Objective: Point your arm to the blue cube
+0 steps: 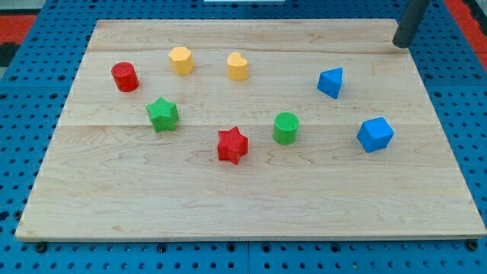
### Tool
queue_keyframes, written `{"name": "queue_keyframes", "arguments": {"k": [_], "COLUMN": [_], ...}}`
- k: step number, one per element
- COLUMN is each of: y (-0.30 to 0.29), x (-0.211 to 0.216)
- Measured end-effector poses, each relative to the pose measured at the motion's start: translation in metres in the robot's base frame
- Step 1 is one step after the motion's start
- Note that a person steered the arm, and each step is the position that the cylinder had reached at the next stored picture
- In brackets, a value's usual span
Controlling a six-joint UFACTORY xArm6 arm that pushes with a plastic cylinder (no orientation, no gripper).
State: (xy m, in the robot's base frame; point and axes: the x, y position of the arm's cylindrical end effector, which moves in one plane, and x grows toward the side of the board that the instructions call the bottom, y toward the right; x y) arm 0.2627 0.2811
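Observation:
The blue cube (375,134) sits at the view's right on the wooden board (251,205). A second blue block (331,82), wedge-like, lies up and to the left of it. My tip (401,43) is at the board's top right corner, well above the blue cube and up and to the right of the blue wedge, touching neither.
Also on the board are a red cylinder (125,77), a yellow hexagon block (181,60), a yellow heart-like block (237,66), a green star (162,114), a red star (232,145) and a green cylinder (286,128). A blue pegboard (23,114) surrounds the board.

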Motion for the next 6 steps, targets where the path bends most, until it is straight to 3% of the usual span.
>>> {"name": "queue_keyframes", "arguments": {"k": [3, 6], "y": [0.011, -0.1], "x": [0.0, 0.053]}}
